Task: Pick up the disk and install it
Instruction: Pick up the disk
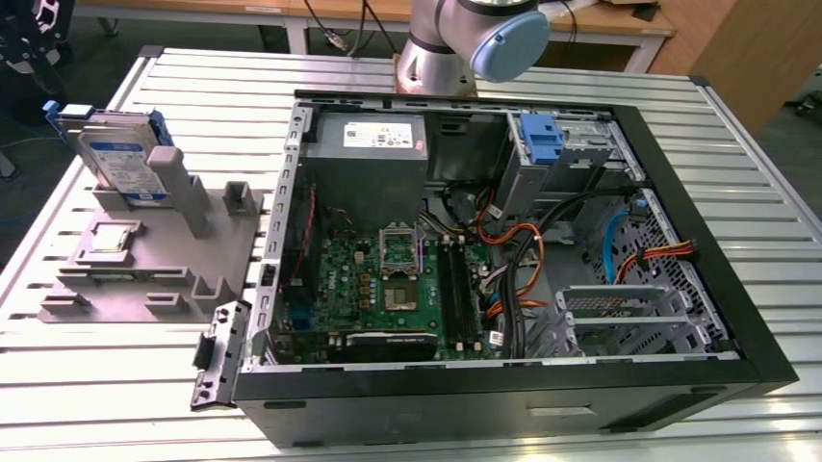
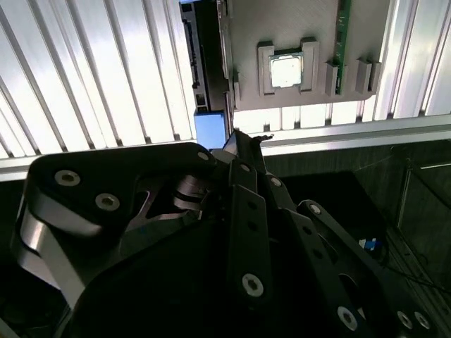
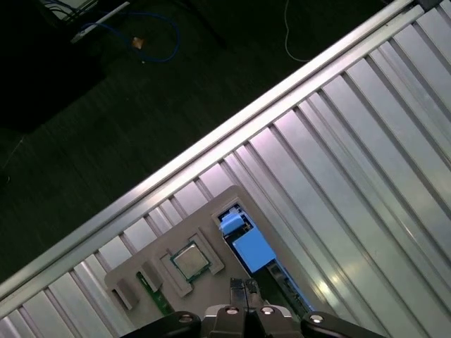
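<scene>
The disk [image 1: 125, 162] stands on edge in a grey holder [image 1: 167, 274] on the table [image 1: 757, 192], at the exterior view's left of the computer case [image 1: 514, 390]. The claw [image 3: 243, 287] hangs above it, clenched and empty.

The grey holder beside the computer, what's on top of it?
The disk stands on edge in the grey holder, and a square chip lies flat nearby. The disk's bottom edge is hidden down in its slot.

Disk [image 1: 119, 159] upright on holder [image 1: 161, 258], exterior view's left of PC case [image 1: 514, 390], both on table [image 1: 777, 226].
</scene>
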You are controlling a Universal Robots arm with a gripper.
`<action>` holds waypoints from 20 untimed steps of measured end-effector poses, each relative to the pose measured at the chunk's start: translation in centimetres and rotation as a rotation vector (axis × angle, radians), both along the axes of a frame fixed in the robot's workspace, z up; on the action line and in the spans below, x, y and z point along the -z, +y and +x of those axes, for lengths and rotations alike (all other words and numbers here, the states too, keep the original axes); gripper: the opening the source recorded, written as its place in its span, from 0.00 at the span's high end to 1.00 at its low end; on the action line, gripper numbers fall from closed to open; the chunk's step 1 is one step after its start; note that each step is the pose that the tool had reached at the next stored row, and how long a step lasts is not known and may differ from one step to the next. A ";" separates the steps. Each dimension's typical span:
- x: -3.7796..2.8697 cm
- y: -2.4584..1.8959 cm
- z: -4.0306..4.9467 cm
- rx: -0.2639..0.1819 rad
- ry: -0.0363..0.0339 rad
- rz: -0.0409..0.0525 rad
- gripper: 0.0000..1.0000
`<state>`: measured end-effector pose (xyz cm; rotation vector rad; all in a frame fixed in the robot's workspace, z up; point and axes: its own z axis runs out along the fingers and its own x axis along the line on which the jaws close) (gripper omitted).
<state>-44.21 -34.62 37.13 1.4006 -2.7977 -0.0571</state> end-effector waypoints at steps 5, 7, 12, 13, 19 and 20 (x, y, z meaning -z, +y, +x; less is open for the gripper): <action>0.00 0.00 0.00 -0.001 0.0000 0.0000 0.90; 0.00 0.00 0.00 -0.006 0.0001 0.0000 0.90; 0.00 0.00 0.00 -0.083 0.0000 0.0000 0.90; 0.01 0.00 0.00 -0.101 0.0000 0.0001 0.90; 0.09 0.00 0.00 -0.210 0.0001 0.0000 0.90; 0.11 0.00 0.00 -0.228 0.0001 0.0000 0.90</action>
